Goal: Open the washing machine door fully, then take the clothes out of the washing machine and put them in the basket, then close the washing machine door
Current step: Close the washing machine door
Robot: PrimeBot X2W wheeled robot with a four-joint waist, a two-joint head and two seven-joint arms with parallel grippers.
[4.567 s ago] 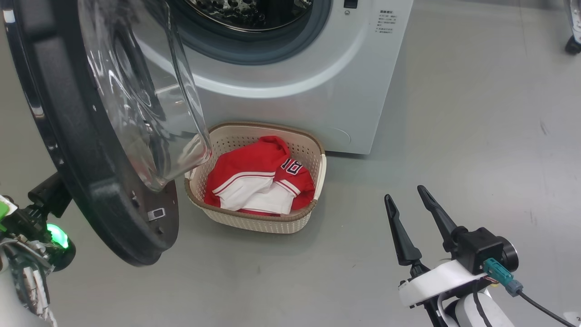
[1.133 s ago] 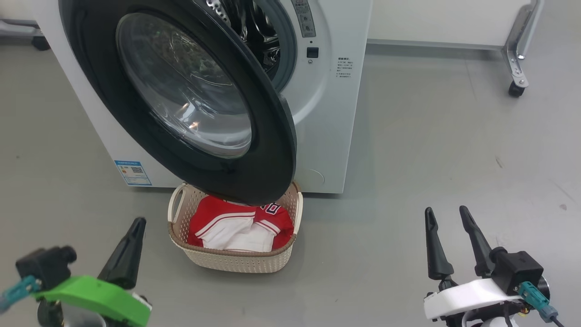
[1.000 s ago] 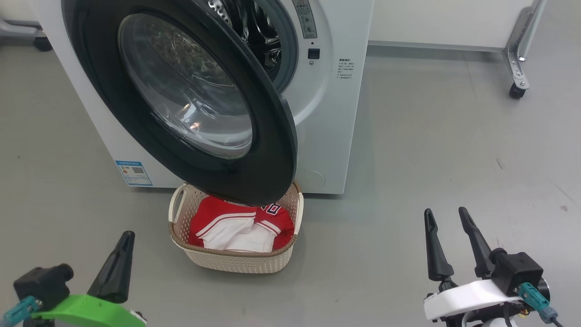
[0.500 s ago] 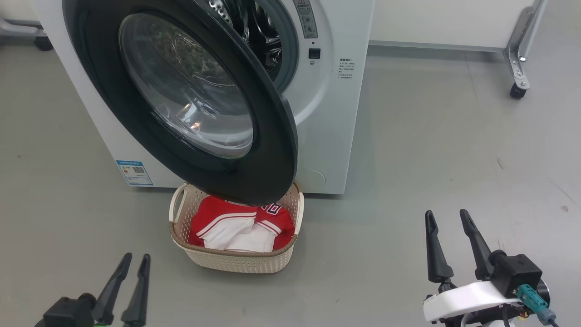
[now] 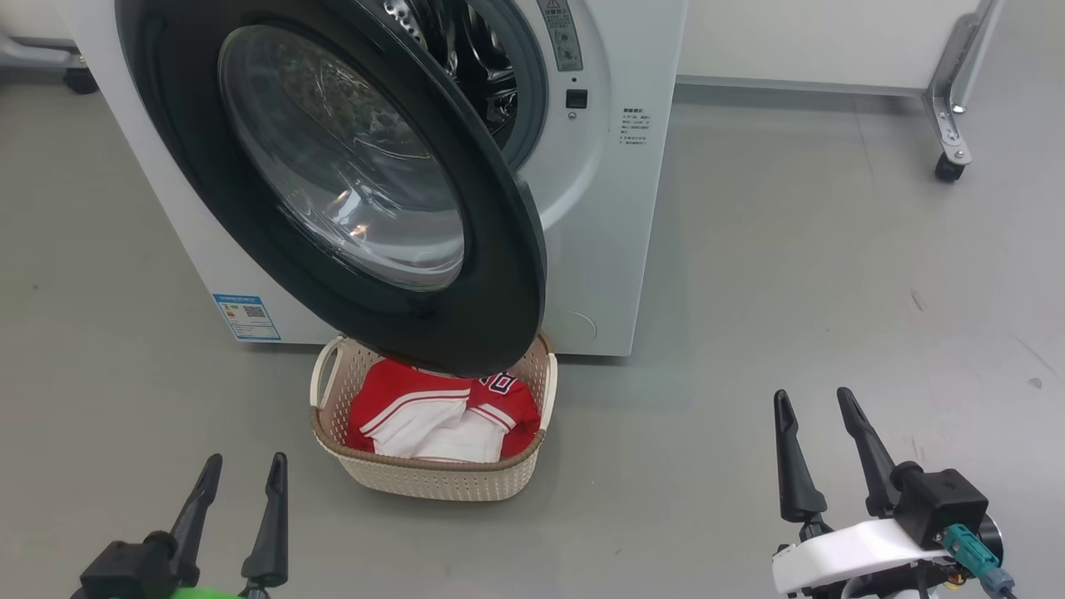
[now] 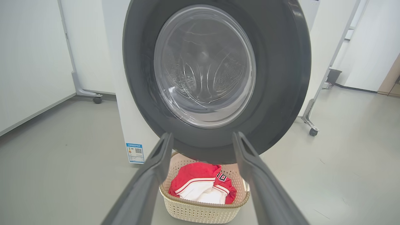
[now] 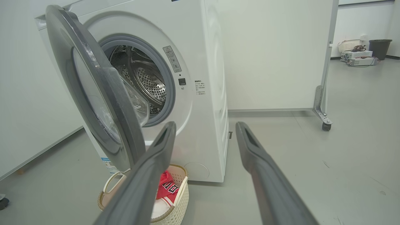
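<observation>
The washing machine (image 5: pixel 607 208) (image 7: pixel 206 93) stands on the grey floor with its door (image 5: pixel 349 191) (image 6: pixel 215 75) (image 7: pixel 97 93) part-way swung out, a gap left at the latch side. The steel drum (image 7: pixel 140 81) shows behind it. Below the door sits the cream basket (image 5: pixel 433 478) (image 6: pixel 200 211) (image 7: pixel 178 203) holding the red and white clothes (image 5: pixel 441 412) (image 6: pixel 203 187) (image 7: pixel 164 186). My left gripper (image 5: pixel 245 466) (image 6: pixel 201 137) is open and empty at the lower left, short of the basket. My right gripper (image 5: pixel 811 399) (image 7: pixel 204 126) is open and empty at the lower right.
A white panel on a wheeled metal foot (image 5: pixel 948 125) (image 7: pixel 323 115) stands behind and right of the machine. Another caster (image 6: pixel 97 100) sits by the left wall. Boxes and a bin (image 7: pixel 362 51) lie far off to the right. Bare floor stretches right of the machine.
My left gripper turned to point at the machine, settled at the lower left and opened from shut. The door swung and my right gripper shifted a little; the basket stayed put.
</observation>
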